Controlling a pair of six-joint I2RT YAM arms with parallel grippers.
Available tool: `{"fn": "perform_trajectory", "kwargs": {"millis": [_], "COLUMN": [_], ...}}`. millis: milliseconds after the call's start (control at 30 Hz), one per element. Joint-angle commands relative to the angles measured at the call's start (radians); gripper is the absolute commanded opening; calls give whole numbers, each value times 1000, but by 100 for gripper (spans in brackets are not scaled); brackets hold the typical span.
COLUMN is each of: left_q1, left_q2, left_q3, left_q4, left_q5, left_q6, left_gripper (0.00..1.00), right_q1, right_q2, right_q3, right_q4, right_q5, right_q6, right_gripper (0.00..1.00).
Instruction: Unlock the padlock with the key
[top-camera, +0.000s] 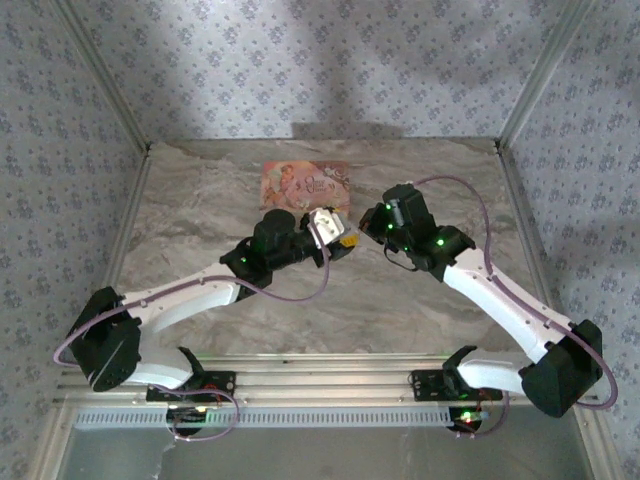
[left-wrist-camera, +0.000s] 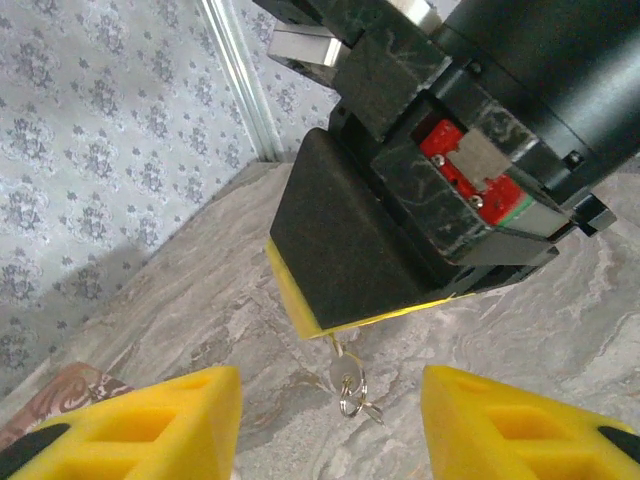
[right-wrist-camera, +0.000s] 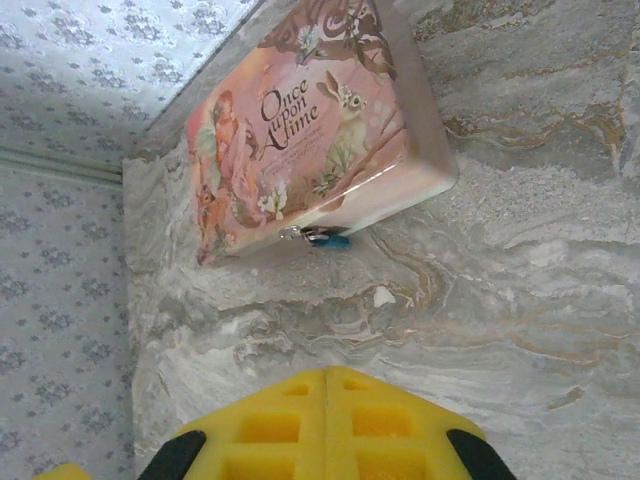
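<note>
Though tiny, padlock (right-wrist-camera: 328, 238) against pink box (right-wrist-camera: 300, 120).

Teal padlock (right-wrist-camera: 327, 239) against pink box (right-wrist-camera: 300, 130), key (left-wrist-camera: 344, 378) aloft

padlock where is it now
In the right wrist view the padlock sits midway along the lower edge of the pink box, at the far end of the table.

The left arm (top-camera: 190, 295) and right arm (top-camera: 500, 295) lean in from the near edge of the worktop (top-camera: 200, 200), wrists facing mid-worktop. The left claw (left-wrist-camera: 330, 420) has its fingers spread; the right claw (left-wrist-camera: 318, 318) is pinched on the key (left-wrist-camera: 346, 380).
</note>
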Motion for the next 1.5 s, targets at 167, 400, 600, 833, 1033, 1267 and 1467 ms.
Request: {"fn": "perform_trajectory", "kwargs": {"millis": [167, 400, 600, 833, 1033, 1267, 1467], "left_q1": [-6, -6, -8, -9, -9, 62, 188], "left_q2": [62, 109, 124, 116, 89, 42, -32], "left_q3": [42, 74, 89, 93, 95, 75, -13], "left_q4": [34, 23, 6, -38, -81, -96, -56], "left_q5": [11, -15, -43, -76, -75, -7, 58], "left_q6": [42, 77, 99, 101, 58, -127, -344], "left_gripper": [53, 52, 41, 15, 0, 0, 0], "right_q1": [-12, -13, -13, -17, -16, -33, -109], "right_q2": [-21, -31, -31, -31, -32, -48, -97], "right_q3": [-24, -27, -34, -33, -24, 16, -20], "right_q4": [35, 28, 36, 34, 48, 60, 146], "right_q5": [-41, -44, -51, -53, -49, -54, -141], "right_q6": [53, 60, 77, 85, 83, 4, -79], "right_gripper": [0, 0, 0, 0, 2, 51, 56]}}
